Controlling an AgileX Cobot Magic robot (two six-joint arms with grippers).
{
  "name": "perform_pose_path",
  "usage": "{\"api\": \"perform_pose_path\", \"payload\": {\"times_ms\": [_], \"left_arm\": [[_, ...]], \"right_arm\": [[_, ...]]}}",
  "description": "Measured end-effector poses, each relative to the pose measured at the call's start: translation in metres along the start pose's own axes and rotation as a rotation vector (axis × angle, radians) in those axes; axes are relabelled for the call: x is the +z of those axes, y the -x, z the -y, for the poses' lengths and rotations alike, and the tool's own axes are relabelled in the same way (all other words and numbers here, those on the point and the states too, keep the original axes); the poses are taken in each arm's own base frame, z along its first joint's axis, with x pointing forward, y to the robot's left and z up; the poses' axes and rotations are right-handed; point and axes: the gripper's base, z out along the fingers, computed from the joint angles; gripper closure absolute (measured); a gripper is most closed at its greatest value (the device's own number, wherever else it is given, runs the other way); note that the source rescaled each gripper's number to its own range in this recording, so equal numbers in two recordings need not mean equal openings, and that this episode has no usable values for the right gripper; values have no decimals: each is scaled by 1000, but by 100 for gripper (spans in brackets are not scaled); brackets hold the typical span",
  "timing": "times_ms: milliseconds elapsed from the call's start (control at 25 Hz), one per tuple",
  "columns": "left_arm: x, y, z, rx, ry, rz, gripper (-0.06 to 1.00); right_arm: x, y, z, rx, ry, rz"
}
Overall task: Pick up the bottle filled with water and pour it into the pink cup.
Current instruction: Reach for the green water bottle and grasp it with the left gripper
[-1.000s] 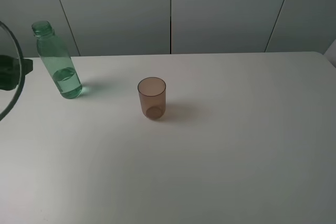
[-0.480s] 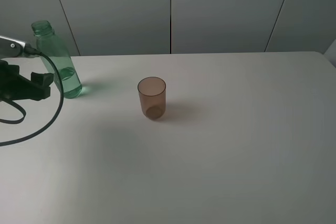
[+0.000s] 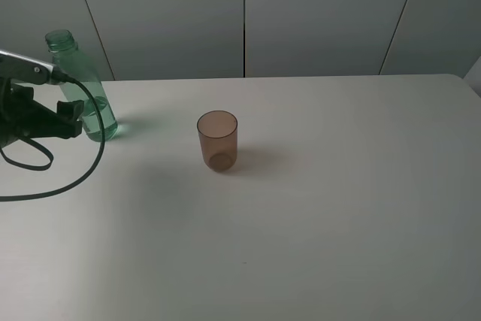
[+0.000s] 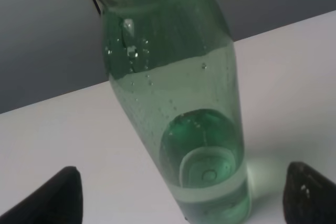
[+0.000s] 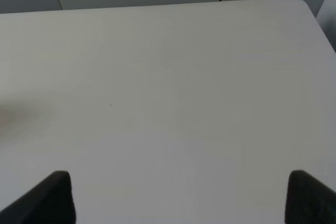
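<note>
Translucent green bottle [image 4: 173, 103], smooth and round, upright on white bench [image 4: 294, 93], in front of wide-open left end effector [image 4: 181, 200], touching neither side.

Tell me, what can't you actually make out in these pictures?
- Exterior high view: the left end effector covers part of the bottle low down, so whether they touch cannot be told.
- Left wrist view: the top edge cuts off the bottle's mouth; the pink cup is out of frame.
- Right wrist view: the right end effector shows only two tips at the bottom edge; the exterior high view misses it entirely.
</note>
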Motion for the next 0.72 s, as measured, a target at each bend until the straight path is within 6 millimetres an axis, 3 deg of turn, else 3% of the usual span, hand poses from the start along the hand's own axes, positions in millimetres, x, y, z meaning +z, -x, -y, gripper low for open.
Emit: {"api": "perform_pose_path", "payload": {"times_ms": [320, 720], "left_arm": [[8, -11, -4, -7, 25, -28, -5], [39, -15, -5, 1, 29, -25, -5]], "right_arm": [[0, 0, 0, 0, 0, 0], [0, 0, 0, 0, 0, 0]]}}
